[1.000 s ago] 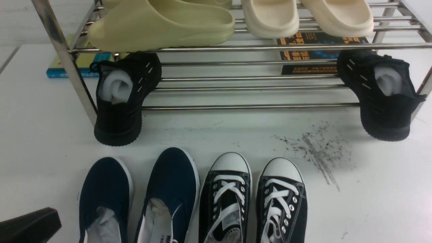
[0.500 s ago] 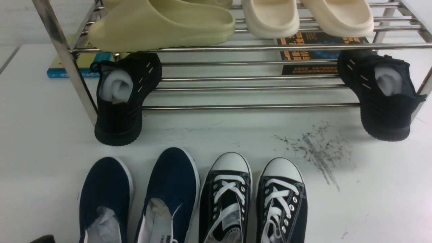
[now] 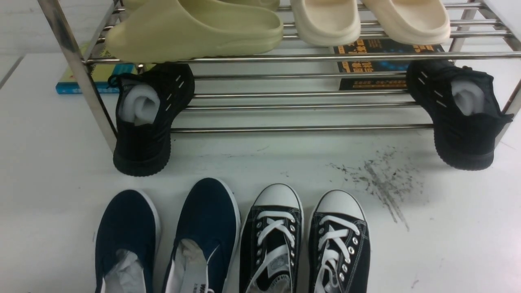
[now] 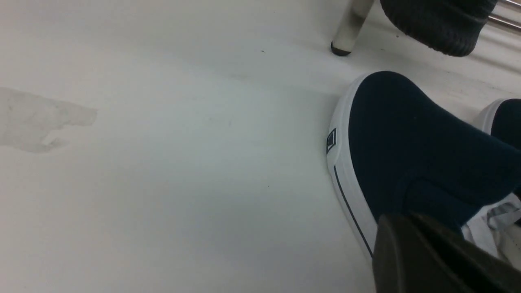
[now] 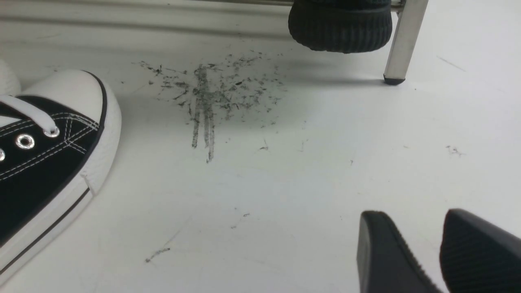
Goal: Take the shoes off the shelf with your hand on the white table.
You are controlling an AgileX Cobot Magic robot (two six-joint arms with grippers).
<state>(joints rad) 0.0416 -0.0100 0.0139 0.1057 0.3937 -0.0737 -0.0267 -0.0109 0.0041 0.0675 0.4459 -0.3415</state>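
Left pincer (image 4: 439, 256) pressed together beside the navy shoes (image 3: 171, 240), right pincer (image 5: 427, 252) slightly apart, shoes side by side on white surface (image 3: 447, 244), chrome shelf (image 3: 301, 129) beyond.

Tabletop test setup: shoe rack (image 3: 285, 57), books (image 3: 378, 61)

Pale wall (image 3: 24, 24) behind, even indoor light, books (image 3: 378, 61) lying under the rack

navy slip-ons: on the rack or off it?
Off. Both navy slip-ons stand upright on the white table, toes toward the shelf, beside the black lace-ups.
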